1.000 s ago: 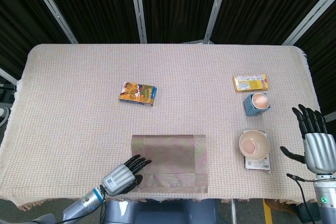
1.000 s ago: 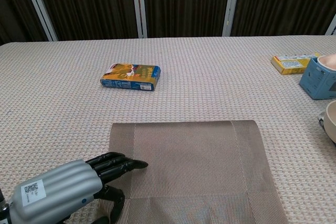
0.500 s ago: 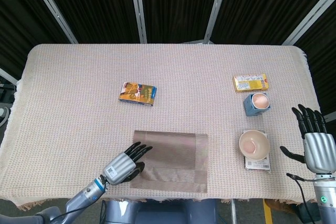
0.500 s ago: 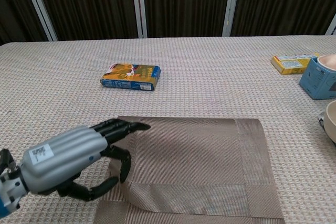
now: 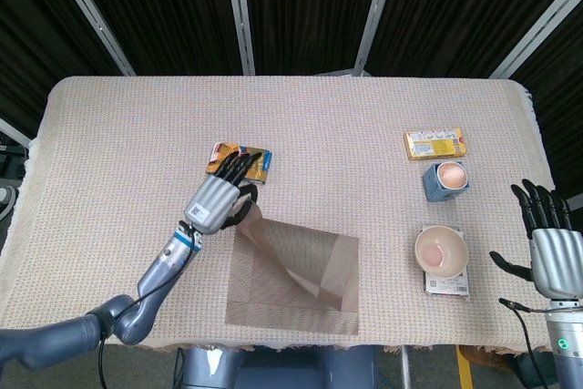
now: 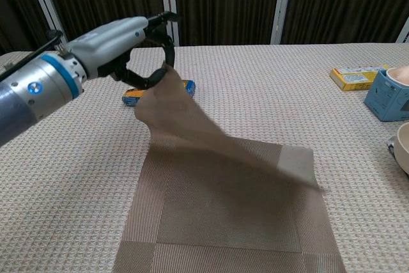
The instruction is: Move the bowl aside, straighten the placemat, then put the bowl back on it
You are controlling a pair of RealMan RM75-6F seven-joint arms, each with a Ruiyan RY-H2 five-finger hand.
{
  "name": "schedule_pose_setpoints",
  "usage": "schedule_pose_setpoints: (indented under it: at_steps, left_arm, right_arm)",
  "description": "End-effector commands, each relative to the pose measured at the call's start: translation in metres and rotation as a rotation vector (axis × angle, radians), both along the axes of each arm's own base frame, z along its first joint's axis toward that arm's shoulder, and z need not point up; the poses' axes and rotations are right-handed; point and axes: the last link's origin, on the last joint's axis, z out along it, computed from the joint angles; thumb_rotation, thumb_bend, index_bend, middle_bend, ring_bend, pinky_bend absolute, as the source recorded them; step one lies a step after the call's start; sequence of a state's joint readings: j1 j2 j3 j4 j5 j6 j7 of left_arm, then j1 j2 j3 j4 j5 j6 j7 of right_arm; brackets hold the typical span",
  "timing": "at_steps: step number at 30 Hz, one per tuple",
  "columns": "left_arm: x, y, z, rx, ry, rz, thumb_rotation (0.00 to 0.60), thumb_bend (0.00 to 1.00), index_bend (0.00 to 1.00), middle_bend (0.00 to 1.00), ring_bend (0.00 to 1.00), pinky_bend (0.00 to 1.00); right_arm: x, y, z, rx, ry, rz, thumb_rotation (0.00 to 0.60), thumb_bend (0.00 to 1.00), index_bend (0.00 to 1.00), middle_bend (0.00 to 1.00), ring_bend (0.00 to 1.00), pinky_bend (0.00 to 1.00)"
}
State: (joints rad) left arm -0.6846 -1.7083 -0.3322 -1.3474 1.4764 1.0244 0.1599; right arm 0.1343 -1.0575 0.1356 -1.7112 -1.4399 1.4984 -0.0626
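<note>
Though raised, placemat (image 6: 217, 177) in left robot hand (image 6: 137, 46)

light: bright, even, overhead | shadows: faint | blur: lifted placemat (image 6: 211, 151) smeared | backdrop: dark

My left robot hand (image 6: 137, 46) has a smooth silver shell and glossy black fingers, pinching a thin, matt woven placemat (image 6: 223, 202). Under it the worktop (image 5: 364, 134) wears coarse, nubbly beige cloth. Just beyond my robot hand lies a glossy printed packet (image 5: 260, 164).
</note>
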Motion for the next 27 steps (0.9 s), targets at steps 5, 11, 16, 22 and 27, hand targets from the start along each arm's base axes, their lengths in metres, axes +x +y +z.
schedule_pose_setpoints:
  at_steps: [5,11,16,22,27]
  left_arm:
    - [-0.025,0.053,0.029,0.076,-0.01,0.216,0.6,0.52,0.67,0.0,0.0,0.0]
    - [-0.073,0.047,0.048,0.089,0.019,0.311,0.6,0.53,0.67,0.0,0.0,0.0]
    - [-0.112,0.03,0.068,0.135,0.067,0.368,0.6,0.52,0.64,0.0,0.0,0.0]
    - [-0.146,0.001,0.091,0.156,0.174,0.431,0.6,0.01,0.0,0.0,0.0,0.0]
    - [-0.153,-0.026,0.119,0.188,0.114,0.458,0.6,0.0,0.0,0.0,0.0,0.0]
  right_arm:
    - [-0.001,-0.001,-0.001,-0.001,0.011,-0.007,0.6,0.0,0.0,0.0,0.0,0.0]
    - [0.0,-0.002,-0.005,0.01,0.017,-0.005,0.6,0.0,0.0,0.0,0.0,0.0]
    - [0.002,-0.001,-0.008,0.021,0.018,0.002,0.6,0.0,0.0,0.0,0.0,0.0]
    - [0.004,0.001,-0.01,0.032,0.022,0.016,0.6,0.0,0.0,0.0,0.0,0.0]
    - [0.009,0.004,-0.016,0.061,0.048,0.049,0.6,0.0,0.0,0.0,0.0,0.0]
